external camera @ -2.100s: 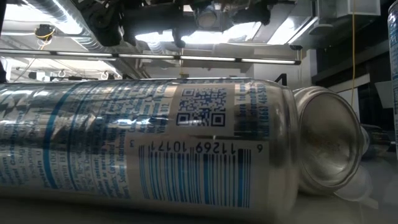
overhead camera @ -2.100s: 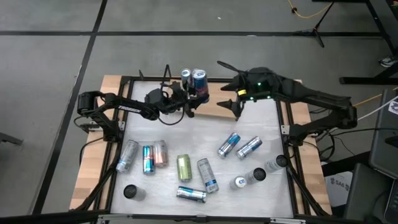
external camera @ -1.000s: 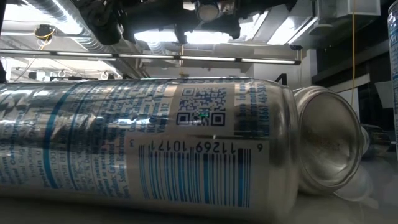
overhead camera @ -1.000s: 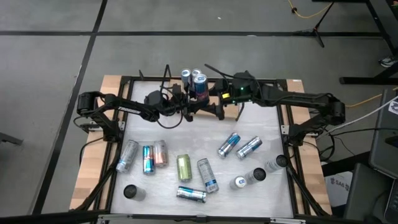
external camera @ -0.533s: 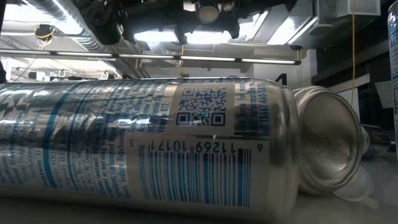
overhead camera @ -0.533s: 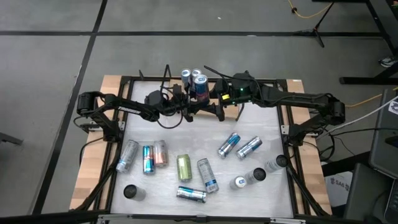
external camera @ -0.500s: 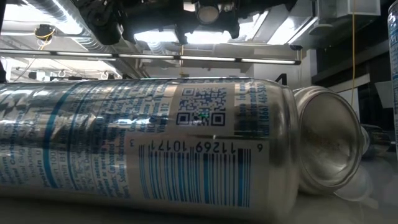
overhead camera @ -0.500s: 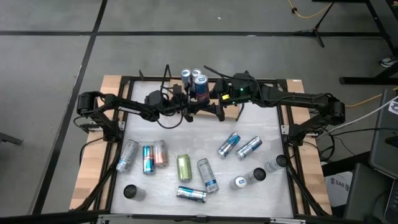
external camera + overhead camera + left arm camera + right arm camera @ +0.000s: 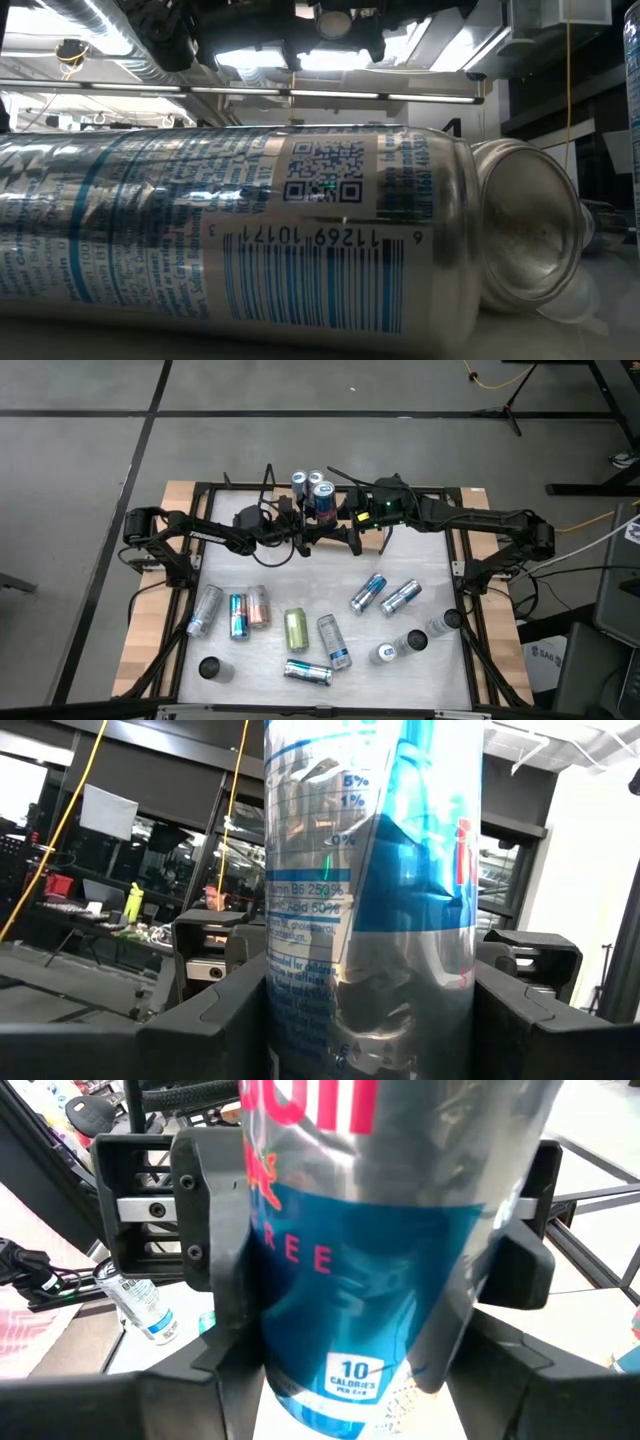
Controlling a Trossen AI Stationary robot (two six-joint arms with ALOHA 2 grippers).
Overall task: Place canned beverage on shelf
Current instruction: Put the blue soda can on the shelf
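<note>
A blue and silver can stands upright at the table's far edge, with both grippers on it. My left gripper reaches it from the table's left and my right gripper from the right; both are shut on it. Each wrist view shows the other arm's fingers beyond the can. Two more cans stand upright just behind it. The arms cover most of the shelf; a strip of its wooden board shows under my right arm. Whether the held can's bottom rests on anything is hidden. My left gripper pinches the can's round wall between its two fingers, one on each side. The fingers come about level from the table's left. The can stands upright between them. My right gripper pinches the same can's wall between its two fingers, opposite my left gripper. Its fingers come from the table's right, slanting slightly down. The can stays upright.
Several cans lie on the white table top: a group at the left, a green one, others in the middle and right. Three stand upright near the right side. A lying can fills the low view.
About two seconds ago my right gripper was open to the right of the can; it has since swung toward the table's left and come up against the can. Over the last second both arms and the can have kept still.
</note>
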